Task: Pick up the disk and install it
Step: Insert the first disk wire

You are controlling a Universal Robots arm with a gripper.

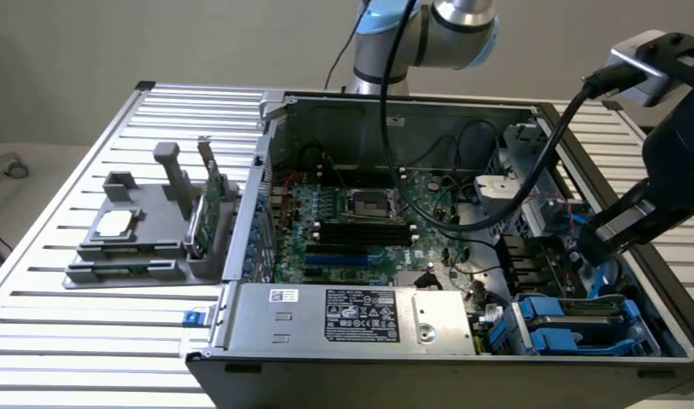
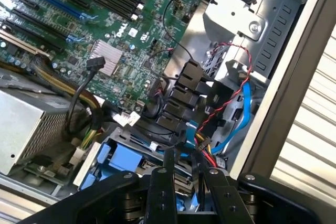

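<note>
Disk [image 1: 585,317] [image 2: 126,158]: lies flat in the drive bay at the near corner of the case, on the exterior view's right; its blue rails sit between the bay walls, which looks like its mounted place
Gripper [image 1: 598,247] [image 2: 186,178]: hangs just above that bay, jaws partly apart; cables show through the gap, so it has hold of nothing
Cables [image 2: 239,119]: red, black and blue leads run just beside the bay, crowding the approach
Case [image 1: 404,106]: lies on its side with the lid off, so the bay is reachable from above
Holder [image 1: 153,256]: on the exterior view's left, well apart, keeps the chip [image 1: 114,223] and green card [image 1: 214,200] clear of the work
</note>
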